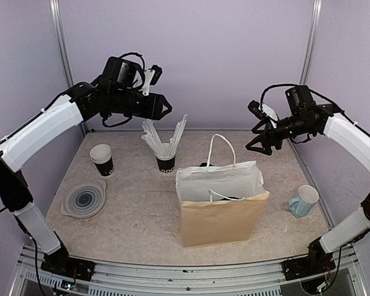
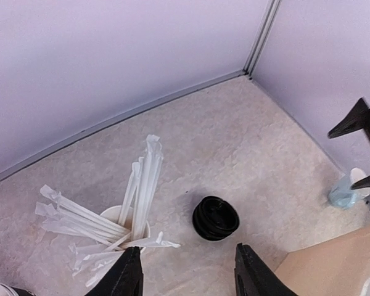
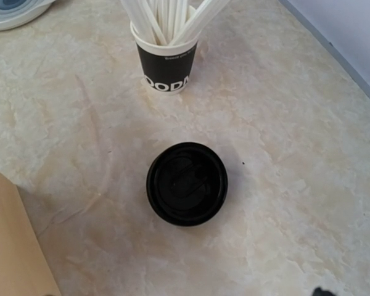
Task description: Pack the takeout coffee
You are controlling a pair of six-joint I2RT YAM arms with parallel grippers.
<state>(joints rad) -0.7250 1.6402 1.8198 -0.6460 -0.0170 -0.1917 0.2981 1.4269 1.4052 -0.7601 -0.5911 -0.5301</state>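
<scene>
1. While the left gripper (image 2: 188,248) hangs high over the far side of the table (image 1: 129,228), its two fingers (image 2: 126,274) stand partly apart with nothing between them
2. Black cup lid lies flat on the table, below and just ahead of those left fingertips, a touch to their right
3. Over to the right gripper (image 1: 251,142): jaws spread wide, empty, raised well above the tabletop
4. Its wrist view looks almost straight down on the black lid, so the lid lies under that gripper and to its left side in the overhead view
5. Paper bag (image 1: 222,209) stands open on the near side of the lid, below and between the two grippers; the lid is outside it, apart from its wall
6. Straw cup (image 3: 166,58), packed with wrapped white straws, stands near the lid, under the left gripper's fingertips
7. Pale blue mug (image 1: 304,200) rests below the right gripper on its near side, well apart from the lid
8. Stack of cups (image 1: 103,159) and a grey bowl (image 1: 84,198) sit down to the left of the left gripper
</scene>
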